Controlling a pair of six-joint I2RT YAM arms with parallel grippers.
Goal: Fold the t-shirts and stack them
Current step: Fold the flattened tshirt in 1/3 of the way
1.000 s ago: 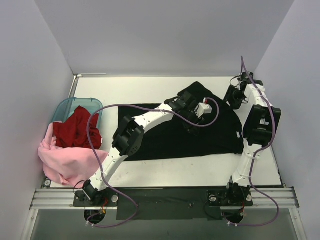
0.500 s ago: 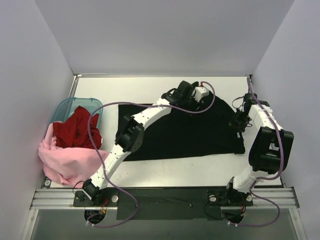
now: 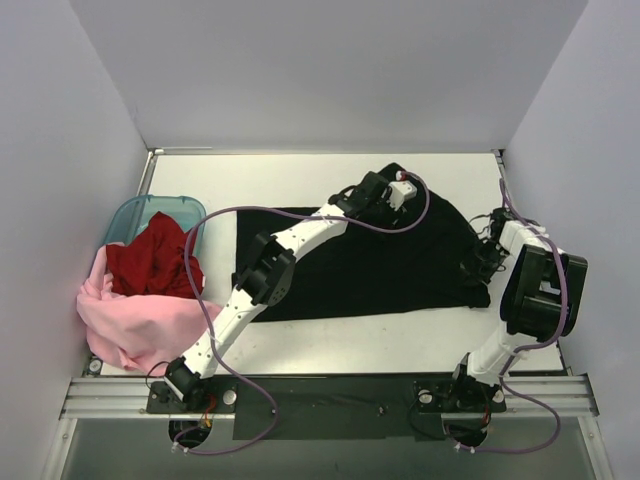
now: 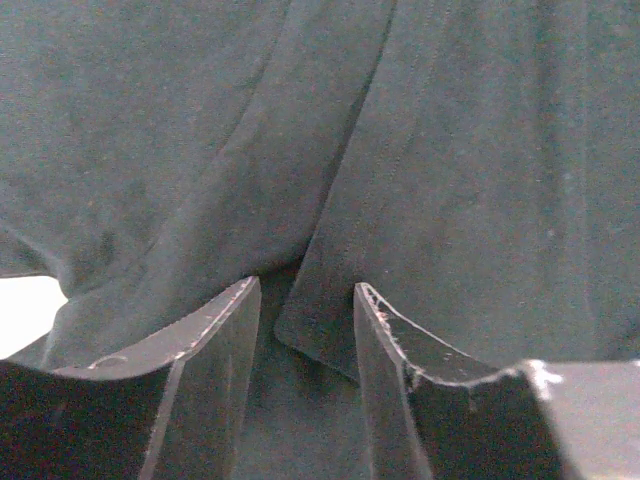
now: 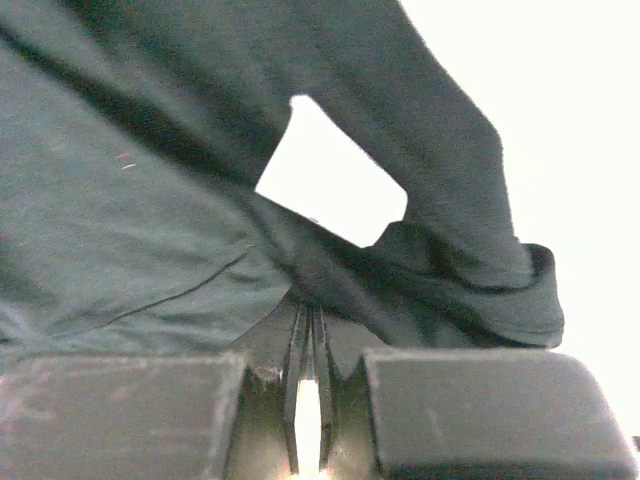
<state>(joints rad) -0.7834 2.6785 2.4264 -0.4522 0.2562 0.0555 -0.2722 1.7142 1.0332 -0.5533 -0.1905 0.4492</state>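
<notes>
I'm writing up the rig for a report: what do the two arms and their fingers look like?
The left arm and right arm both have white links joined by chunky black joints. A thin purple cable loops loosely along each. The left fingers are flat, black and scuffed pale at the edges; the right fingers are black and blocky.

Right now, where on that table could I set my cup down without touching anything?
Bare table runs between the black t-shirt and the near rail, and behind the shirt toward the far-left corner. Crowded: the left side, with the teal tub, red t-shirt and pink t-shirt; the right arm hugs the right edge.
</notes>
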